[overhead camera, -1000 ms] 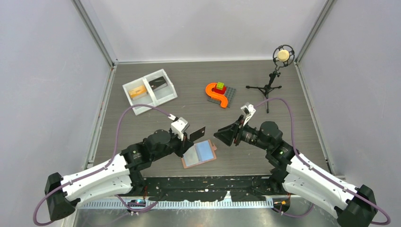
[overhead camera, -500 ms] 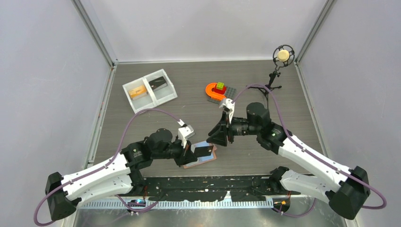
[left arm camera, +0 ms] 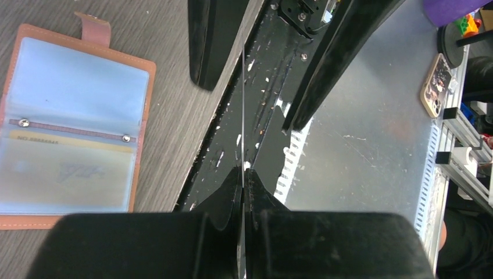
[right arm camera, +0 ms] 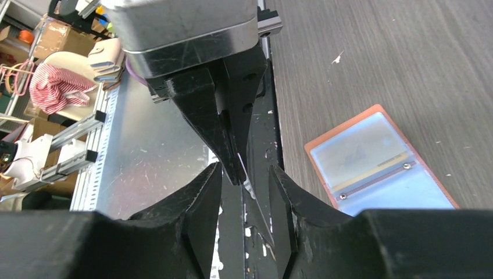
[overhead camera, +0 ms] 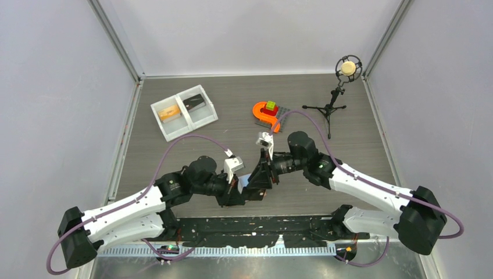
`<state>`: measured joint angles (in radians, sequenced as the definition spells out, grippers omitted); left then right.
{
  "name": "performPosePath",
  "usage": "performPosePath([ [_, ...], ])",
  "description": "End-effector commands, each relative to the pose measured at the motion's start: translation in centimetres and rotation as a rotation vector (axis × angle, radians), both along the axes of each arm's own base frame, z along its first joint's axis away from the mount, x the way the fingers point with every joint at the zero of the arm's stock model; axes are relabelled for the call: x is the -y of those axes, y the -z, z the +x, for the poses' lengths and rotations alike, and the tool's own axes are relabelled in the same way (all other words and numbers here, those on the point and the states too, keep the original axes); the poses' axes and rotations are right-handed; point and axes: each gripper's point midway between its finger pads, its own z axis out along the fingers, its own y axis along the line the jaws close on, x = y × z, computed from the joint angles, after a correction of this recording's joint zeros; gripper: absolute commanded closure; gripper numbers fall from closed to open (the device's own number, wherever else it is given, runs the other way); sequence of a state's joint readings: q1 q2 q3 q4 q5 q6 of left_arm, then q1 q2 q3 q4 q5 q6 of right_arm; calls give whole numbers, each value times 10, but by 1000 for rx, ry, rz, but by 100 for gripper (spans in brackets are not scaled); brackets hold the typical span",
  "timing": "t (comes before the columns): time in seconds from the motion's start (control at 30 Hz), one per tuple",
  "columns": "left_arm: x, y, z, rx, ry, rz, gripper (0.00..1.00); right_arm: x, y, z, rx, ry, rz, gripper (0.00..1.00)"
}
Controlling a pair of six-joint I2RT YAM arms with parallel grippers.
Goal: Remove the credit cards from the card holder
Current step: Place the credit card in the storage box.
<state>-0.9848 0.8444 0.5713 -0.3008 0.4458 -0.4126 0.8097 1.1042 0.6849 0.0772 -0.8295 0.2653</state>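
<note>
Item: credit card (left arm camera: 242, 104), edge-on, clamped in left hand (left arm camera: 242, 170). Right hand (right arm camera: 245, 170) apart, straddling it (handover likely): close squarely on card before left releases.

**Little legible writing in any view**

Nothing but "NO.888888" on the card holder's pocket can be read in any of the views; the card holder (left arm camera: 75, 125), at the left of the left wrist frame, shows a pocketed card (left arm camera: 70, 174) with a faint grey mark, too blurred to make out; the credit card (left arm camera: 241, 104) pinched in the left claw (left arm camera: 242, 170) is edge-on there, its dark upper face showing in the top view.
</note>
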Motion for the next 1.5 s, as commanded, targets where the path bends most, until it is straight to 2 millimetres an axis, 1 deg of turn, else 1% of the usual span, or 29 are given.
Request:
performPosePath([
  [0.0,13,-32,1,23,36,-103,100,-13,-7,-7,18,-44,38,58],
  [0.2,12,-32,2,13,37,-107,100,-17,0,-10,7,-52,22,61],
  [0.27,12,-33,4,10,34,-109,100,-18,0,-10,4,-52,24,67],
  [0.3,13,-33,4,8,34,-112,100,-18,0,-10,1,-53,24,78],
  [0.33,12,-34,5,5,31,-113,100,-18,0,-10,2,-51,28,85],
  [0.37,12,-34,6,5,23,-113,96,-19,0,-9,-9,-39,26,92],
  [0.4,11,-35,9,8,7,-115,91,-20,-4,-7,0,-30,46,93],
  [0.43,9,-36,12,12,-14,-116,82,-20,-4,-5,-27,1,48,94],
  [0.47,6,-36,16,17,-33,-118,73,-20,-9,-3,-23,18,76,95],
  [0.5,2,-38,20,22,-54,-126,64,-20,-14,4,-59,72,88,95],
  [0.53,-1,-42,24,26,-74,-140,59,-20,-23,8,-53,105,123,95],
  [0.57,-5,-45,28,30,-94,-153,55,-20,-26,23,-87,216,130,95],
  [0.6,-8,-50,33,37,-114,-170,53,-17,-34,28,-125,277,158,95],
  [0.63,-10,-55,36,40,-128,-190,51,-15,-38,42,-137,374,183,95],
  [0.67,-11,-61,39,45,-146,-216,50,-12,-49,45,-179,411,242,95],
  [0.7,-12,-67,43,53,-167,-235,49,-10,-54,54,-191,473,273,95],
  [0.73,-13,-73,47,59,-188,-253,47,-7,-64,56,-228,503,319,95],
  [0.77,-14,-78,50,65,-208,-271,47,-4,-70,63,-242,551,354,95],
  [0.87,-15,-91,59,77,-266,-323,44,5,-86,71,-335,623,484,95],
  [0.9,-15,-96,61,79,-282,-351,43,11,-91,77,-349,670,525,95],
  [0.93,-13,-101,63,78,-293,-384,41,16,-92,82,-382,715,570,95],
  [0.97,-11,-105,64,73,-300,-420,40,19,-98,82,-388,724,610,95],
  [1.0,-8,-110,66,62,-308,-452,39,24,-95,87,-415,779,637,95],
  [1.03,-5,-113,68,51,-314,-475,39,28,-101,88,-419,791,677,95],
  [1.07,-3,-117,70,40,-316,-502,39,32,-98,91,-443,828,696,95],
  [1.17,5,-126,75,14,-318,-566,39,41,-101,94,-480,881,762,95],
  [1.2,7,-127,76,5,-320,-581,39,45,-96,97,-504,911,776,95],
  [1.3,12,-131,82,-18,-331,-613,41,55,-93,97,-557,946,840,95],
  [1.47,17,-133,87,-56,-340,-647,43,70,-96,102,-566,1015,904,95],
])
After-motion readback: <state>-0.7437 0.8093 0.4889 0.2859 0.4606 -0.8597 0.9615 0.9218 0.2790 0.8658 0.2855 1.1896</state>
